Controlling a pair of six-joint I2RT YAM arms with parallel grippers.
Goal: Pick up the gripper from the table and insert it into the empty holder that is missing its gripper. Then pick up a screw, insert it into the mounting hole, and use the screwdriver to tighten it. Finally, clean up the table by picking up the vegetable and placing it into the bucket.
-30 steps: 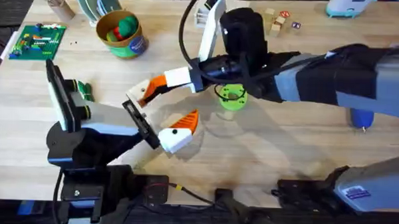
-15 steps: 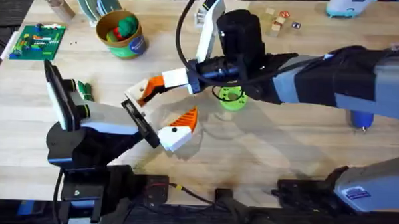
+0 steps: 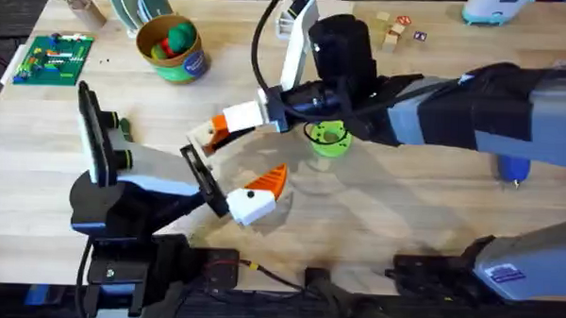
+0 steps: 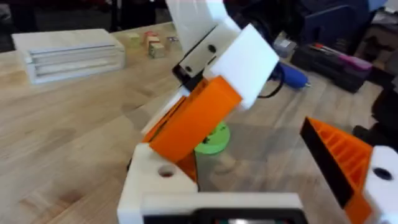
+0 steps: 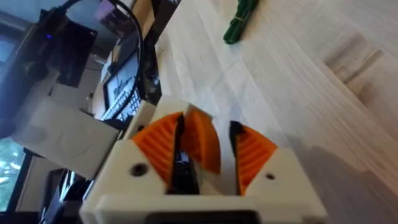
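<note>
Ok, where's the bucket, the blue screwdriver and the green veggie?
bucket [image 3: 188,65]: overhead view, its green outer wall.
screwdriver [image 3: 513,168]: overhead view, the blue body's end.
vegetable [image 5: 239,23]: right wrist view, middle of its length.

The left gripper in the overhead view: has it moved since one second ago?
Yes. The left gripper has shifted slightly right and down in the picture, judged against the green disc, which stayed in place.
</note>
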